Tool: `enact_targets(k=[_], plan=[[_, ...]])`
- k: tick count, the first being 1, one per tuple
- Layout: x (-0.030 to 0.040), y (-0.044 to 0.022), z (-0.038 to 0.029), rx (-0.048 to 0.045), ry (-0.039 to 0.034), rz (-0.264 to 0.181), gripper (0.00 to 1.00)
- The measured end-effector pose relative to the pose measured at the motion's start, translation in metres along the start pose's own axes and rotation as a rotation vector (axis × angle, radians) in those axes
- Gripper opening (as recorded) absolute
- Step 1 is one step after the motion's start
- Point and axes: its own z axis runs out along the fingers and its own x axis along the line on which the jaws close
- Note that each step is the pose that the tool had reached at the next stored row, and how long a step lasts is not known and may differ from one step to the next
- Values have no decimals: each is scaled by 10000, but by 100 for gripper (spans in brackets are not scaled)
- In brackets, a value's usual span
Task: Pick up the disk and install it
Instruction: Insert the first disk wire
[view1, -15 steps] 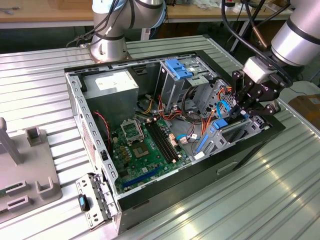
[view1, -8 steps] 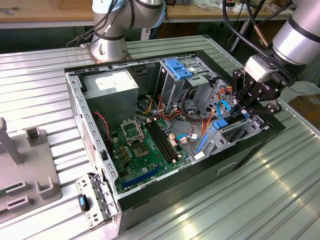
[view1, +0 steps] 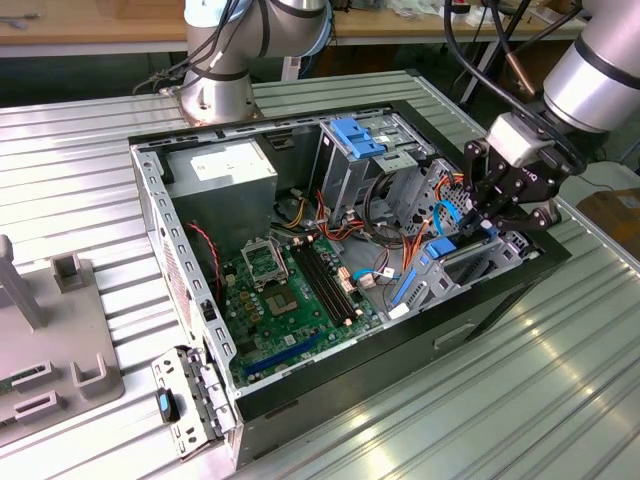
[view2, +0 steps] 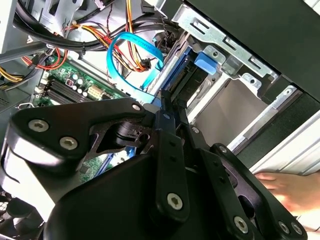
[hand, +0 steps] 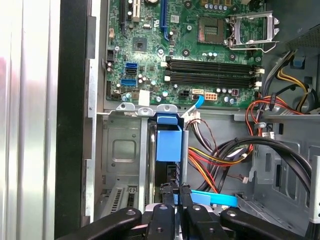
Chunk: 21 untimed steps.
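The disk (view1: 462, 256) stands on edge in the drive bay at the open computer case's corner on the exterior view's right, its blue carrier rail (hand: 168, 142) facing the motherboard. My gripper (view1: 488, 222) hangs right over that bay. In the first wrist view my gripper (hand: 176, 194) has its black fingers close together on the disk's thin dark edge (hand: 170, 172). The second wrist view has the gripper (view2: 165, 102) pinching beside the blue rail (view2: 179, 70), with the bay's metal walls (view2: 235, 65) around it.
The green motherboard (view1: 290, 290) lies in the case floor, with the power supply (view1: 225, 170) and a light-blue bracket (view1: 355, 135) behind. Orange, black and blue cables (hand: 225, 155) crowd beside the bay. A person's hand (view2: 292, 187) rests outside the case. A grey fixture (view1: 50, 340) stands at the exterior view's left.
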Motion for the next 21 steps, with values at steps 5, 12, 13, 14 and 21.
enact_targets(k=[5,12,13,14,21], plan=[[0,0,-3,1,-34,0,16],[43,2,40,1,-31,-1,16],[43,2,41,1,-30,0,16],[44,1,42,2,-31,-1,16],[46,2,56,1,-29,0,16]])
